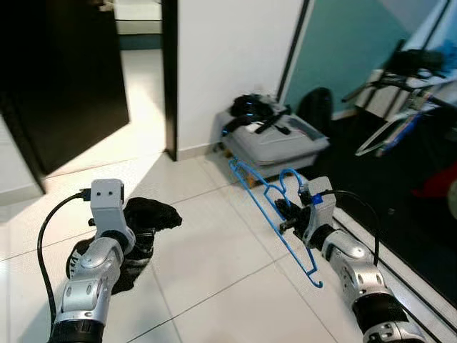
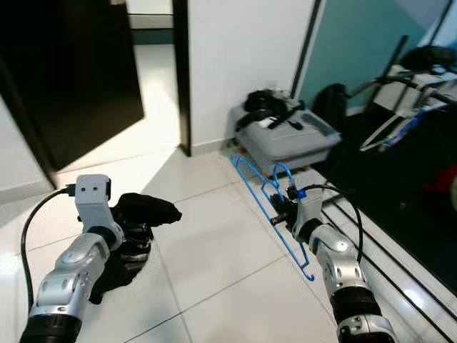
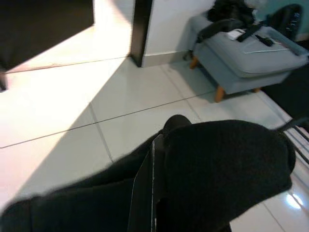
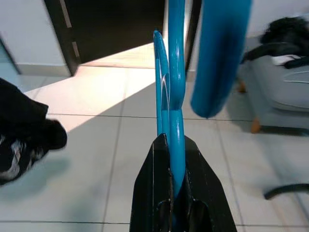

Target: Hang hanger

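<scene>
Hanger [image 1: 275, 214], blue and thin-framed, sits clamped in the right gripper [image 1: 288, 216], held above the white tiled floor [image 1: 214, 250] on the robot's right side. The jaws are closed on the frame near its hook end, and the right wrist view shows the two black fingers [image 4: 159, 193] pressed against either side of a blue bar [image 4: 176, 116]. From the grip one long arm of the hanger slopes down toward the robot, ending in a small upturned tip, while the other arm runs away toward the wall.

On the left side, the left gripper [image 1: 146, 221] is buried in a bundle of black cloth [image 1: 146, 232] (the garment drapes over the jaws and hangs below the wrist). The left wrist view shows one black finger [image 3: 145, 188] with cloth folded around it, so the jaws appear to be clamped on the fabric.

Farther off, past the hanger's far end, a grey padded stool [image 1: 275, 146] on short wooden legs stands against the white wall [image 1: 228, 64], with dark items piled on top. To the right of it a dark glass panel [image 1: 400, 157] runs along the floor track. At the far left a dark door [image 1: 57, 78] stands open.
</scene>
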Motion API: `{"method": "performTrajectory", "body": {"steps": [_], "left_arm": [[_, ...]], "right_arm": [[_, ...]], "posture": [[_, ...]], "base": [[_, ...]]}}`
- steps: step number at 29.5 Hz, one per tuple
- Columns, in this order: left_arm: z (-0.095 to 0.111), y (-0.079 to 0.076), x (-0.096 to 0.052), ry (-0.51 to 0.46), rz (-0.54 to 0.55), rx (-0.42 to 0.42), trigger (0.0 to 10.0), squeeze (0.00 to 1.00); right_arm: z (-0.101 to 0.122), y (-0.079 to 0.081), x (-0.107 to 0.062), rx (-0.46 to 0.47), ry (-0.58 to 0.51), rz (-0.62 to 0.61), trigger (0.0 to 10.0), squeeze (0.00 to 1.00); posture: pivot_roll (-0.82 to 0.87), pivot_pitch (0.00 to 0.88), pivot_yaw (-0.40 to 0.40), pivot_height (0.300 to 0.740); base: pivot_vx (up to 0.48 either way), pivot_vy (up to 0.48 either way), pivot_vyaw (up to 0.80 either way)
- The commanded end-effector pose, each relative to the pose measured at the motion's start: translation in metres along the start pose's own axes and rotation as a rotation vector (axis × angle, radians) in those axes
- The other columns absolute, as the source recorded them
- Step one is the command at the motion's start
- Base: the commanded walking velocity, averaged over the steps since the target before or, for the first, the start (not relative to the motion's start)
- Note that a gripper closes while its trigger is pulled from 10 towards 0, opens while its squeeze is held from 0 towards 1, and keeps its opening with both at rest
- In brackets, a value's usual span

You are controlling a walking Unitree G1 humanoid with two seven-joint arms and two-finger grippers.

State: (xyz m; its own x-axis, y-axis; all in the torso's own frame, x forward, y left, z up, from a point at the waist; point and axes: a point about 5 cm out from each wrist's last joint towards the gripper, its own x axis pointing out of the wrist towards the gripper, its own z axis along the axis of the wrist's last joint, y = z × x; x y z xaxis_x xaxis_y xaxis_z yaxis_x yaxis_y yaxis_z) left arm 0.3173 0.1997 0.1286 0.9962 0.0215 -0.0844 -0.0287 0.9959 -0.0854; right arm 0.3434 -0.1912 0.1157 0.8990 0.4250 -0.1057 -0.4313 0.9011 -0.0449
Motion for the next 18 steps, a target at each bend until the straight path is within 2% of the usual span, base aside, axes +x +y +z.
{"method": "performTrajectory", "body": {"steps": [1, 2, 11, 18], "left_arm": [[0.0011, -0.0036, 0.0018, -0.004, -0.013, 0.017, 10.0, 0.00], [0.0007, -0.0028, 0.0024, -0.002, -0.003, 0.024, 10.0, 0.00], [0.0003, -0.0049, 0.0050, 0.006, -0.017, 0.034, 10.0, 0.00], [0.0020, -0.0025, 0.0074, 0.005, -0.004, 0.007, 10.0, 0.00]], "right_arm": [[-0.0018, -0.0029, -0.0026, -0.003, -0.003, -0.006, 10.0, 0.00], [-0.0019, -0.0027, -0.0025, -0.004, -0.003, -0.003, 10.0, 0.00], [-0.0013, -0.0028, -0.0020, -0.011, -0.006, 0.004, 10.0, 0.00], [-0.0005, -0.0024, -0.0004, -0.018, -0.005, 0.012, 10.0, 0.00]], "posture": [[0.05, 0.041, -0.124, 0.740], [0.04, 0.042, -0.122, 0.740], [0.04, 0.053, -0.125, 0.740], [0.04, 0.060, -0.126, 0.740]], "base": [[0.000, -0.469, 0.76], [0.000, -0.472, 0.76], [0.000, 0.000, 0.76], [0.000, 0.000, 0.76]]}}
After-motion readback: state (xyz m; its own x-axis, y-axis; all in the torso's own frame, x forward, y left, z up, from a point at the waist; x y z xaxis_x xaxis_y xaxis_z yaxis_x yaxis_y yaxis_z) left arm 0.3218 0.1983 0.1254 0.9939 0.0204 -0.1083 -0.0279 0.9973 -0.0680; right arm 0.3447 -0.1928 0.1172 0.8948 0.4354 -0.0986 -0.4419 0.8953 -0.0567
